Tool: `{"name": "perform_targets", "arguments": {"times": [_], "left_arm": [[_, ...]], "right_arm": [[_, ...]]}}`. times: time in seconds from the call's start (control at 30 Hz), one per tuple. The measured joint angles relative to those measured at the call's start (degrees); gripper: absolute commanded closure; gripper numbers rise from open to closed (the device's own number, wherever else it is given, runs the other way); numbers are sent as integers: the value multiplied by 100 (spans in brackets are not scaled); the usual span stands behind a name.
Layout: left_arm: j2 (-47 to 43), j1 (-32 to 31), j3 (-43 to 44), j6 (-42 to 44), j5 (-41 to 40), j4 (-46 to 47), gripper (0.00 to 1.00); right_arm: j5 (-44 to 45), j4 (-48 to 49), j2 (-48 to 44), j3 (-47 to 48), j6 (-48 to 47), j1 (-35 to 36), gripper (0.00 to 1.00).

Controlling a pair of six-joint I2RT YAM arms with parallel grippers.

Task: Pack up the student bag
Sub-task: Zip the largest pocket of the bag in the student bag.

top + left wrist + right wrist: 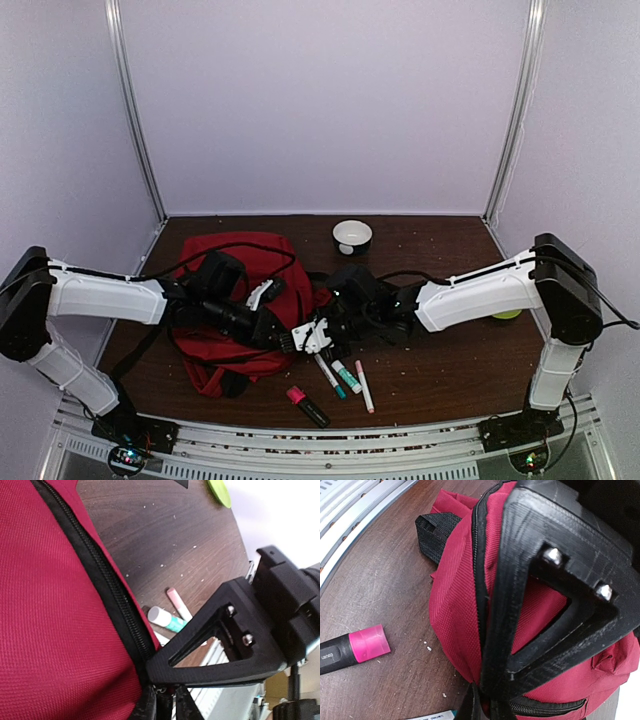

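On the surface (380, 570), I see left end effector (162, 700) and right end effector (480, 702) both pinching the student bag (452, 595) at its zipper (107, 580); print on the pink-capped marker (350, 650) is unreadable.

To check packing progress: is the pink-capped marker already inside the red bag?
No, the pink-capped marker lies on the table beside the red bag, outside it.

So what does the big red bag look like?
The student bag is soft, red woven cloth with a black zip along its edge and black straps. It lies slumped and crumpled on the dark wooden table, left of the middle. The left claw and the right claw each pinch its zip edge on the side nearest the pens.
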Motion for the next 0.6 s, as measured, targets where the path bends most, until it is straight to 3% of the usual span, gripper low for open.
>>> {"name": "perform_targets", "arguments": {"times": [0.2,0.5,0.6], "left_arm": [[2,151,-63,-282,254,251,100],[-28,299,-116,-323,455,295,100],[-81,306,-26,-138,450,-66,100]], "right_arm": [[-9,-31,-11,-2,-4,-11,100],[-20,2,-22,-2,-4,-11,100],[-28,-4,-22,-2,-4,-11,100]]}}
